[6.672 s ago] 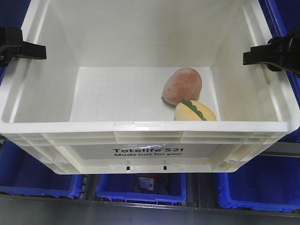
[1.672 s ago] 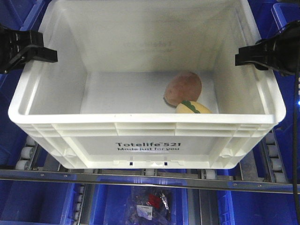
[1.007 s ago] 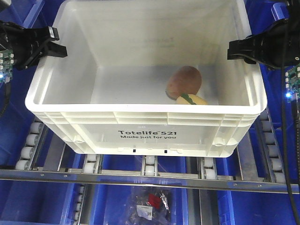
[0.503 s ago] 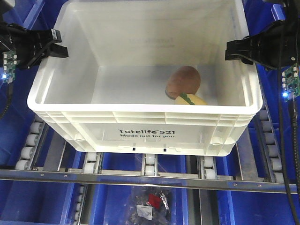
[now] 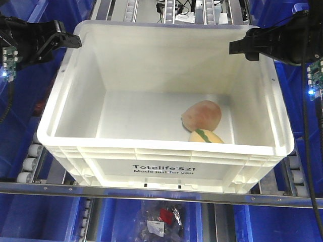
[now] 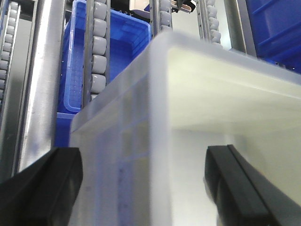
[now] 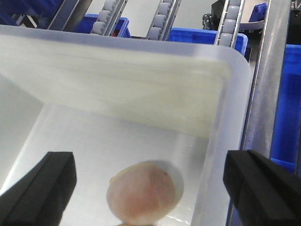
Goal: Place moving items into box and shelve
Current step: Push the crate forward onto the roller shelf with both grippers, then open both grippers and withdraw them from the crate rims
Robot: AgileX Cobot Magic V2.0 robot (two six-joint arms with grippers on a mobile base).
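On my front view the white box fills the middle of the frame, and its near wall reads "Totelife 521" with "Made just for you" below it in black. Inside, toward the lower right of the floor, lies the reddish-brown plush, and touching it just below is the pale yellow plush with its green strip; the box's near rim cuts off the yellow one's lower part. My left hand sits at the upper left, at the box's far left corner, and my right hand at the upper right, over the far right rim. In each wrist view the black fingers stand spread wide, with the box rim between them. A packet in a blue bin at the bottom edge carries a label too small to read.
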